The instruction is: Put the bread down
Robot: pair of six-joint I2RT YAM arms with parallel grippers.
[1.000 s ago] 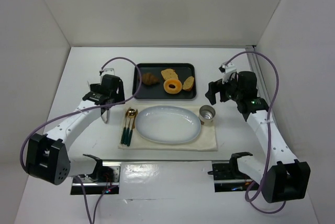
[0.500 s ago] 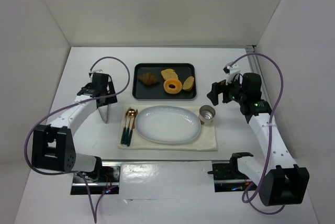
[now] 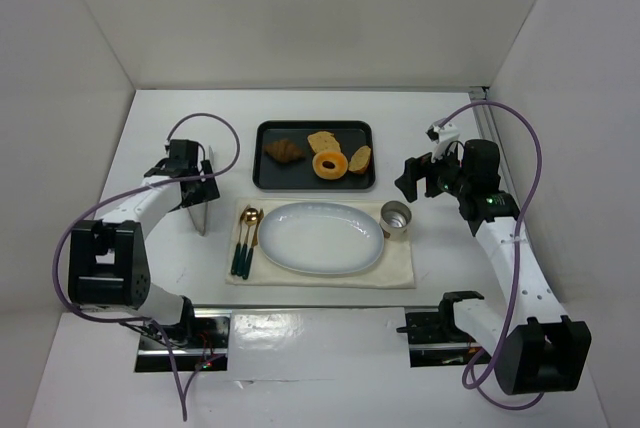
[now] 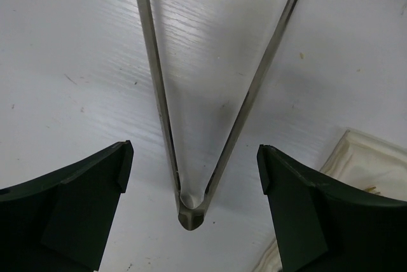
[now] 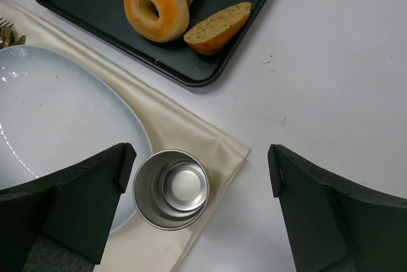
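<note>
A black tray [image 3: 268, 176] at the back holds a croissant [image 3: 285, 151], a bread slice [image 3: 323, 141], a ring-shaped bagel [image 3: 329, 164] and a seeded bread slice [image 3: 360, 159]. A white oval plate [image 3: 322, 237] lies empty on a cream cloth [image 3: 395, 266]. Metal tongs [image 3: 201, 213] lie on the table left of the cloth. My left gripper [image 3: 192, 188] is open above them; in the left wrist view the tongs' hinge end [image 4: 190, 213] lies between my open fingers [image 4: 76, 202]. My right gripper [image 3: 408, 180] is open and empty above the metal cup [image 5: 172, 189].
A gold fork and spoon with green handles [image 3: 245, 233] lie on the cloth left of the plate. The cup [image 3: 396, 217] stands at the cloth's right corner. The right wrist view shows the bagel [image 5: 156, 6], the seeded slice [image 5: 217, 27] and the plate's rim [image 5: 137, 133].
My left gripper has moved left and slightly to the front from beside the tray to over the tongs. My right gripper shifted slightly to the right, then held still.
</note>
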